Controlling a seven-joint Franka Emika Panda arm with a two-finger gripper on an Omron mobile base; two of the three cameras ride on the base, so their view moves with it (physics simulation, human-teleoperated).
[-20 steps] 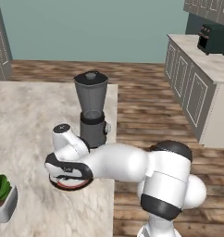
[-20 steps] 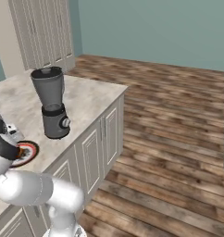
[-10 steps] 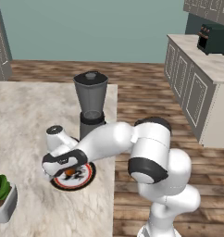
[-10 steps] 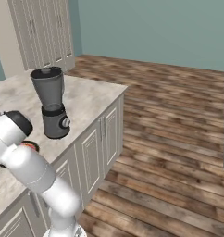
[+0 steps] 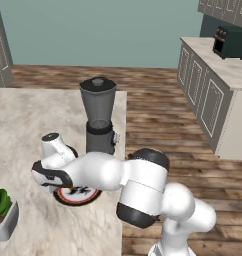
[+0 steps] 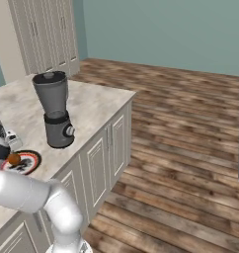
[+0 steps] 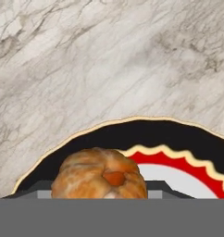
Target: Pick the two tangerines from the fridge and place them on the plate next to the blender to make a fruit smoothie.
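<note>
Holding a tangerine [image 7: 99, 174] between clenched jaws, just above the left edge of the plate [image 5: 73, 196], with gripper [image 6: 12, 159] poised over its dark rim. Seen in the hand view as a mottled orange fruit with its stem dimple facing the camera, set against the plate's black band, red scalloped ring and pale centre (contact between fruit and plate cannot be told). Resting on the marble counter [image 5: 23, 115], plate just in front of the blender [image 5: 98, 121], near but apart from its squat base. Standing upright beyond the plate, blender with lid on its tapered jar and a round knob on its base in the right base view. Sitting well to the left of the plate on the counter, a white potted plant [image 5: 2, 214]
</note>
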